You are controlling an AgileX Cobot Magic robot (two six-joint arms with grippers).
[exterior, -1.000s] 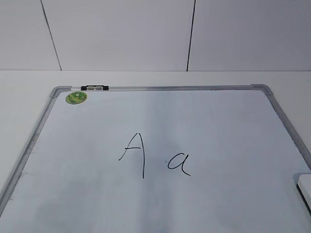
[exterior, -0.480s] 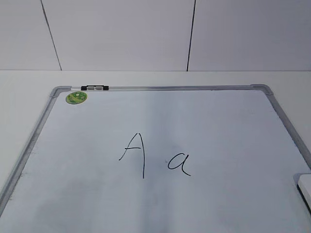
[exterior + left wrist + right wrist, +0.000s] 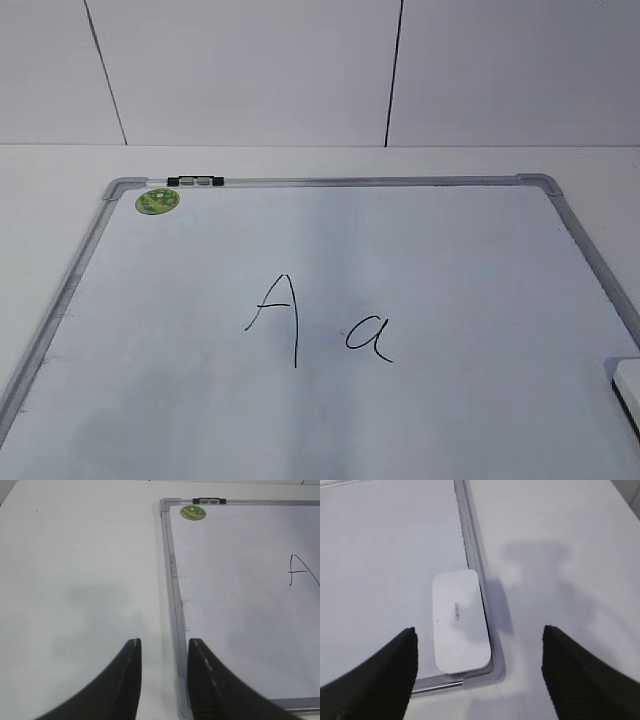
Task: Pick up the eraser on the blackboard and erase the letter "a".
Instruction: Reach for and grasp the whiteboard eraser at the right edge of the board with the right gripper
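The blackboard (image 3: 450, 270) is a white dry-erase board with a grey frame, lying flat on the table. The letter "a" (image 3: 368, 336) is drawn near its middle, right of a capital "A" (image 3: 277, 315). The eraser (image 3: 459, 621) lies in the board's near right corner; only its edge shows in the exterior view (image 3: 627, 388). My right gripper (image 3: 479, 640) is wide open above the eraser, not touching it. My left gripper (image 3: 164, 650) is open and empty over the board's left frame (image 3: 174, 595). Neither gripper shows in the exterior view.
A round green sticker (image 3: 158, 201) and a black-and-silver clip (image 3: 196, 181) sit at the board's far left corner. White table (image 3: 75, 580) surrounds the board. A white panelled wall (image 3: 250, 70) stands behind.
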